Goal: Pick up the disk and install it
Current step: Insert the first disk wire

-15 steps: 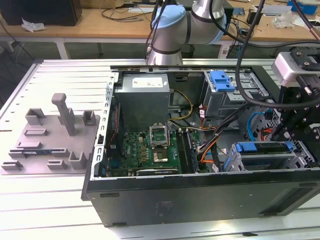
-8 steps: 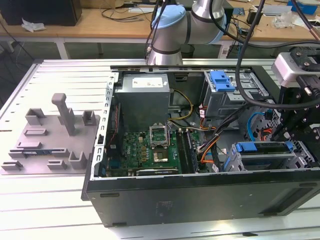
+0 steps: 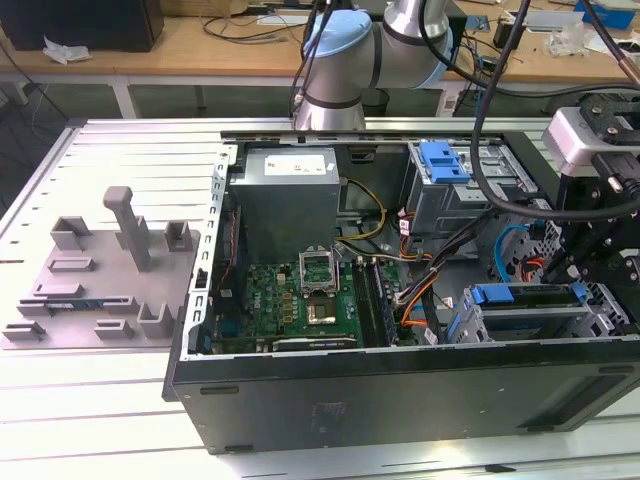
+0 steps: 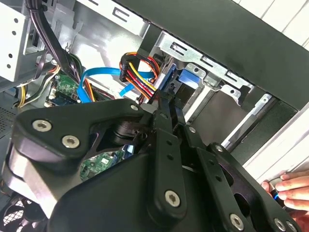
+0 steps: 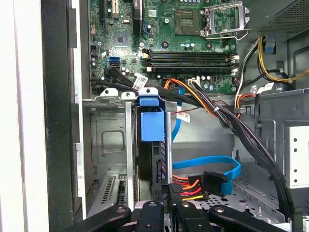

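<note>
now the tool (image 5: 173, 187), fingers nearly together, sits near the disk (image 5: 153, 128) standing in its bay (image 5: 108, 145).

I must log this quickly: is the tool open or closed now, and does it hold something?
Tool: looks closed, most likely holding something; its tip is by the disk in the bay.

Slatted table (image 3: 100, 400); computer case (image 3: 400, 405); grey fixture (image 3: 100, 295)
</note>
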Robot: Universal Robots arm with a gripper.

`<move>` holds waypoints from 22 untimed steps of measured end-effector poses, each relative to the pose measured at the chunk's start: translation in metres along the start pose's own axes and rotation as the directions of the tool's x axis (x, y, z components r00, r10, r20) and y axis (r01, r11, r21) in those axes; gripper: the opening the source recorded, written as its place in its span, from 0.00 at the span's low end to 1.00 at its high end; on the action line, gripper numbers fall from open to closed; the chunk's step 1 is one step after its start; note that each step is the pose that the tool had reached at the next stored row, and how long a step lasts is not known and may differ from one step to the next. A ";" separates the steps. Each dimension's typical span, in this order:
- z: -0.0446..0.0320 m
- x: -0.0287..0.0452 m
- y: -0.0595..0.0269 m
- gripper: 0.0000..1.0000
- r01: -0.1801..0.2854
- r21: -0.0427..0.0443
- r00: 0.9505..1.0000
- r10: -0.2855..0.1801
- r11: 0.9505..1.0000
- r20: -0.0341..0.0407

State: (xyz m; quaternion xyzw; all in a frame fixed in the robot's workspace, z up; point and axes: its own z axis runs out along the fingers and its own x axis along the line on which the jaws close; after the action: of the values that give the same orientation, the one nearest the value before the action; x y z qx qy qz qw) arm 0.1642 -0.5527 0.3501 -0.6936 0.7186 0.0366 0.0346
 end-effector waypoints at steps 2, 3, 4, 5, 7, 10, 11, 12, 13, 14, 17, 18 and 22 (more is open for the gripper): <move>0.0003 0.0000 0.0000 0.17 0.000 0.000 1.000 0.000 1.000 0.000; 0.0005 0.0001 0.0000 0.17 0.000 0.000 1.000 0.000 1.000 0.000; 0.0008 0.0001 0.0000 0.17 0.001 0.000 1.000 -0.001 1.000 0.000; 0.0010 0.0001 0.0000 0.17 0.001 0.000 1.000 -0.001 1.000 0.000; 0.0013 0.0001 0.0000 0.17 0.001 0.000 1.000 -0.001 1.000 0.000; 0.0040 0.0006 0.0002 0.17 0.002 0.003 1.000 -0.002 1.000 0.000; 0.0040 0.0006 0.0003 0.17 0.002 0.003 1.000 -0.002 1.000 0.000; 0.0041 0.0006 0.0005 0.17 0.002 0.003 1.000 -0.002 1.000 0.000; 0.0042 0.0006 0.0006 0.17 0.002 0.003 1.000 -0.002 1.000 0.000; 0.0042 0.0006 0.0007 0.17 0.002 0.003 1.000 -0.002 1.000 0.000; 0.0046 0.0008 0.0008 0.17 0.002 0.004 1.000 -0.002 1.000 0.000; 0.0048 0.0008 0.0008 0.17 0.002 0.004 1.000 -0.002 1.000 0.000; 0.0055 0.0010 0.0008 0.17 0.002 0.004 1.000 -0.002 1.000 0.000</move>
State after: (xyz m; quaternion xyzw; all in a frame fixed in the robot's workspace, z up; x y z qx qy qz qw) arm 0.1634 -0.5531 0.3445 -0.6944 0.7178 0.0351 0.0361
